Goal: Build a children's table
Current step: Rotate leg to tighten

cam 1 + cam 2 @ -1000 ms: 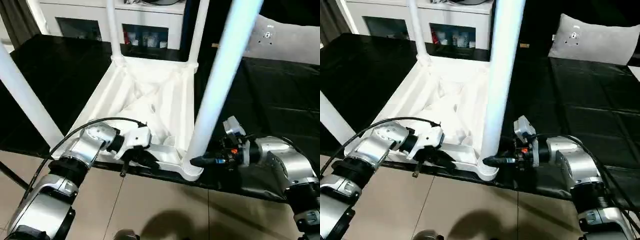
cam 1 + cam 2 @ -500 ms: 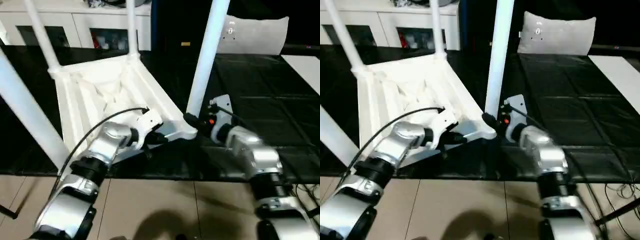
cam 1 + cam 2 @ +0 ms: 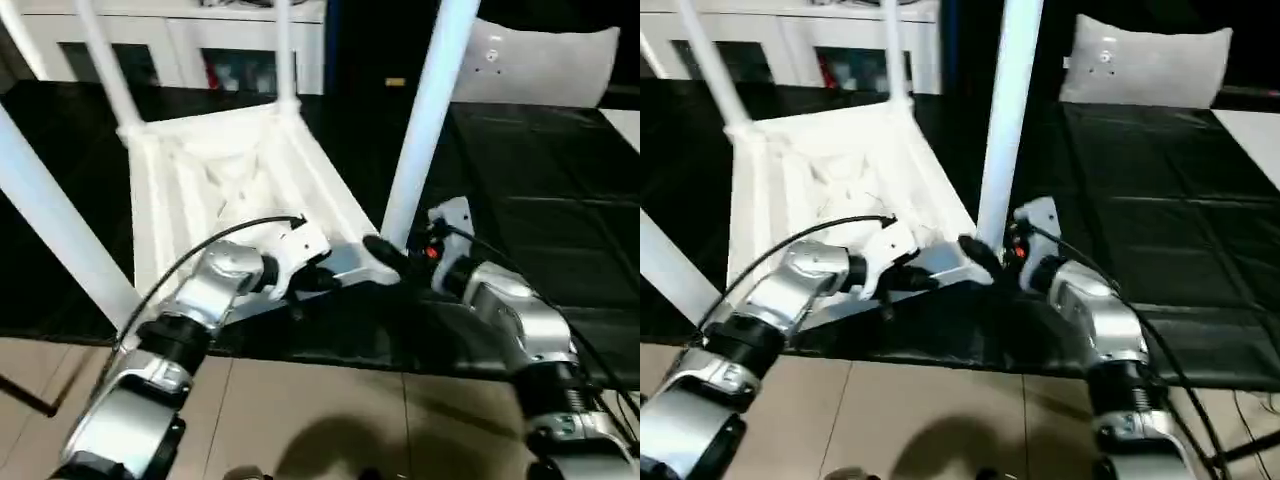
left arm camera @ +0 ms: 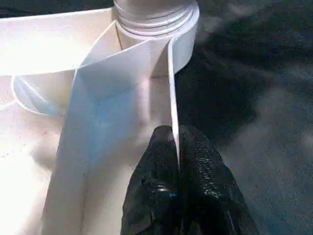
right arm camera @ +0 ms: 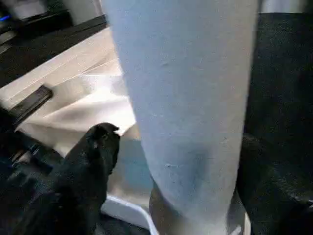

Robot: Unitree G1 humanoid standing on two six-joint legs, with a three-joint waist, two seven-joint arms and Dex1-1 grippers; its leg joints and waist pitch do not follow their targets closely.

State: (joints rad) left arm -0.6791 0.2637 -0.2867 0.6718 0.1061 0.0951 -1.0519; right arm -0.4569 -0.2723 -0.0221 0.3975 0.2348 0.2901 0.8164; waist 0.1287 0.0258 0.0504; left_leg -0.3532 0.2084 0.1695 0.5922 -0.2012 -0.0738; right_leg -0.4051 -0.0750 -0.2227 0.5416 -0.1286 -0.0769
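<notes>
Black matting covers the work surface (image 3: 560, 250) in front of you, with a white cabinet (image 3: 200, 50) along its far side and a grey cushion (image 3: 545, 60) further right. On the matting the children's table (image 3: 230, 190) lies upside down, ribbed underside facing up, legs standing up from its corner sockets. Your left gripper (image 4: 175, 147) sits at the near edge of the top, its two black fingers pinched tight on the thin white side wall just short of the corner socket. Your right gripper (image 3: 385, 255) is at the base of the near right leg (image 3: 425, 120); its fingers (image 5: 95, 147) stand apart on either side of the leg, and you cannot tell whether they touch it.
</notes>
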